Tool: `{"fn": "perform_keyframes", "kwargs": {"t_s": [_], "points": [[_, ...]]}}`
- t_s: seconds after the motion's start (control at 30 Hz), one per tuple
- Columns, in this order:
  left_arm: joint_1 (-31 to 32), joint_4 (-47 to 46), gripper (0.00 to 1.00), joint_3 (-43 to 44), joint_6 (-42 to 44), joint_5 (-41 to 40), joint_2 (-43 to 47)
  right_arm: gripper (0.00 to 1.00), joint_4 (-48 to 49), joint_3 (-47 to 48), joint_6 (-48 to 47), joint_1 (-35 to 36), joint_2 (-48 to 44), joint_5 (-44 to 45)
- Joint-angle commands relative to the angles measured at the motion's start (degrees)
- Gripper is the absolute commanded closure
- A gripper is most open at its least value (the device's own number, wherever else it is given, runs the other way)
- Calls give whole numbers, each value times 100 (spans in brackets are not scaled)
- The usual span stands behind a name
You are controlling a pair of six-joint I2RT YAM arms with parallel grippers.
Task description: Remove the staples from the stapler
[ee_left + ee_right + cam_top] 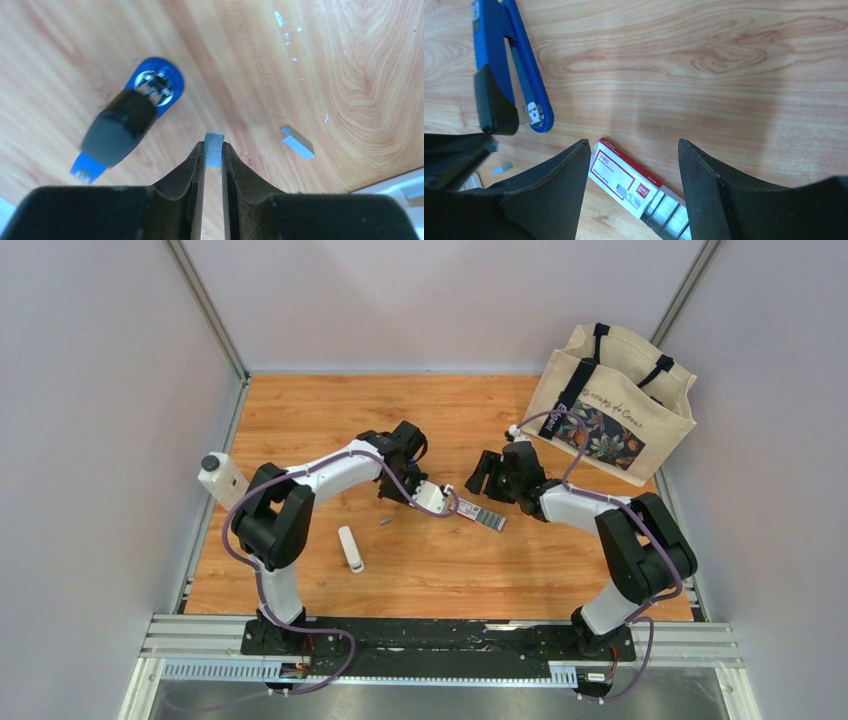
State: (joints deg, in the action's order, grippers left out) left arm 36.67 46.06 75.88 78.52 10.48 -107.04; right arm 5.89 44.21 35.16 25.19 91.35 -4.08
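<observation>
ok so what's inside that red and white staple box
Strips of silvery staples show at the open end of the staple box. Whatever sits further in, under the red-and-white sleeve, is covered.

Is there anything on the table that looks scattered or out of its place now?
Yes. A short strip of staples lies loose on the table, apart from the stapler. The left claw pinches a second strip. The staple box below the open right claw is slid partly open.
</observation>
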Motion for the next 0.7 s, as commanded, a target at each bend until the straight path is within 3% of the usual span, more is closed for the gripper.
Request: {"fn": "perform_keyframes", "kwargs": {"t_s": [0.0, 0.17, 0.33, 0.5, 0.67], "points": [[25, 491, 79, 463, -969, 252, 762, 34, -341, 229, 114, 30, 58, 30], [25, 877, 78, 481, -1602, 647, 1334, 35, -536, 168, 167, 276, -12, 126], [25, 650, 75, 34, -1559, 518, 1520, 35, -449, 18, 307, 337, 14, 100], [25, 1079, 79, 471, -1831, 577, 1203, 36, -387, -44, 316, 355, 119, 56], [25, 1405, 78, 796, -2279, 1183, 1615, 37, -448, 53, 290, 600, 269, 3]]}}
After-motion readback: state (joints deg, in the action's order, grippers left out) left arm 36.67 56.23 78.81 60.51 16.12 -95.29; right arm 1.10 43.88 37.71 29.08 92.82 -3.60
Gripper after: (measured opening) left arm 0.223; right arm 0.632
